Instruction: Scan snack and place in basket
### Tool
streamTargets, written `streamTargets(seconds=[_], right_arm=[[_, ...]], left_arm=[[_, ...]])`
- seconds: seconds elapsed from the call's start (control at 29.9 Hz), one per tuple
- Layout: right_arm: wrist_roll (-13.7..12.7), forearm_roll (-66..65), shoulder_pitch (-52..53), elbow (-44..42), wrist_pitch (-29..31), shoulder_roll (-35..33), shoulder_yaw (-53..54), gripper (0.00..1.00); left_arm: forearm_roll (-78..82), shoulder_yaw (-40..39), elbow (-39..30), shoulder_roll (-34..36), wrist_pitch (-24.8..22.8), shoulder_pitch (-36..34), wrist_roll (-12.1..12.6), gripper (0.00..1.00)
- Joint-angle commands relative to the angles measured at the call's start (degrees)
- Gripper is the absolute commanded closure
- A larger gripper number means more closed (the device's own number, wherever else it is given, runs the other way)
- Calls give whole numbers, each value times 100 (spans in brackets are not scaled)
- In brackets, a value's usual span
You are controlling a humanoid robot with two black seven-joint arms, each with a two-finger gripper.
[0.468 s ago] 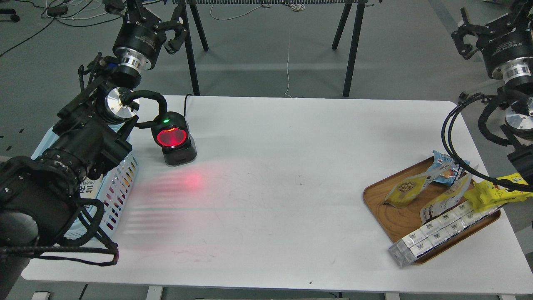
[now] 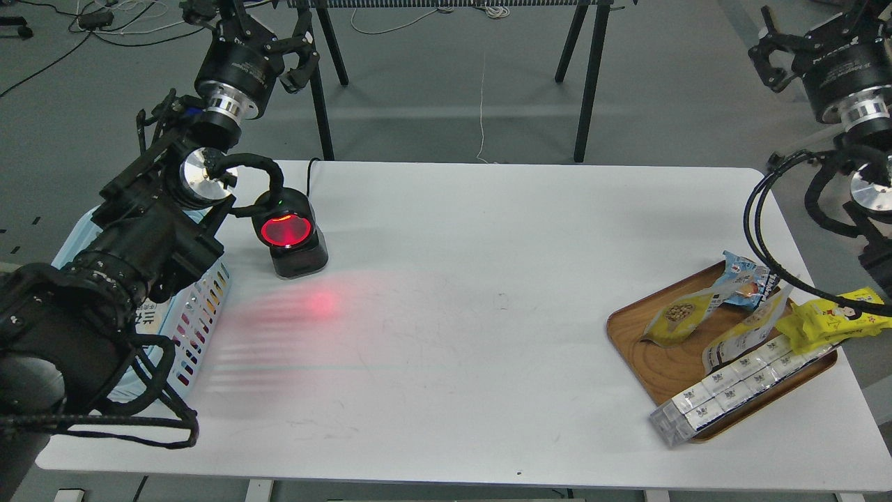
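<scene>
Left gripper (image 2: 279,52): raised beyond the far left corner of the worktop (image 2: 474,335), jaws spread apart, nothing between them. Right gripper (image 2: 784,49): raised beyond the far right corner, partly cut by the frame edge; one finger shows, but how far the jaws stand apart cannot be told, and no item is seen in them.

Below the left arm, the basket (image 2: 198,317) sits at the worktop's left edge, largely hidden by the arm. Just beside it stands the scanner (image 2: 291,233), window lit red, a red glow on the surface before it.

The snack (image 2: 679,317) lies flat in the wooden tray (image 2: 662,369) at the right, well apart from both grippers. Near it: a blue packet (image 2: 744,279), a bright yellow packet (image 2: 833,321) and a long clear box (image 2: 739,390) overhanging the tray rim.
</scene>
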Motion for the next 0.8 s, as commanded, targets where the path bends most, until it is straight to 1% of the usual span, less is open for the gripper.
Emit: streamTargets(seconds=[0.0,0.1,0.2,0.3,0.4,0.5,0.57,0.64,0.7,0.77], right_arm=[[35,-605,445,73,-1,-248,-168,1],[105,-1053,718,239,-1,-319,-388,1],[167,-1431,1121,503,-1,-643,-905,1],[184,-1897,1920,722,-1,-750,-2001,1],[395,-2126,2738,1074,-1,-802,-3074,1],[448,-2599,3363,1460,-1,-811,-3823,2],[518,-3213,3644,1794,-1,-811,-4149,2],[702,-3934,3838,2172,-1,-837,-4351,2],[945,-4803,4110,2550,-1,-908,-4597,2],[945,-5690,4487,2918,-1,-934,-5062,2]], left_arm=[[5,19,-20,29,-16,20,7,0],[5,37,-29,117,-16,90,24,1],[13,37,-195,205,-16,222,24,1],[75,142,-397,275,-16,407,33,1],[75,502,-521,363,-16,442,-11,1],[75,547,-530,346,-16,433,15,1],[84,555,-530,346,-16,407,33,1],[75,582,-530,320,-16,390,42,1],[75,582,-530,302,-16,381,42,1],[75,582,-530,311,-16,372,42,1]])
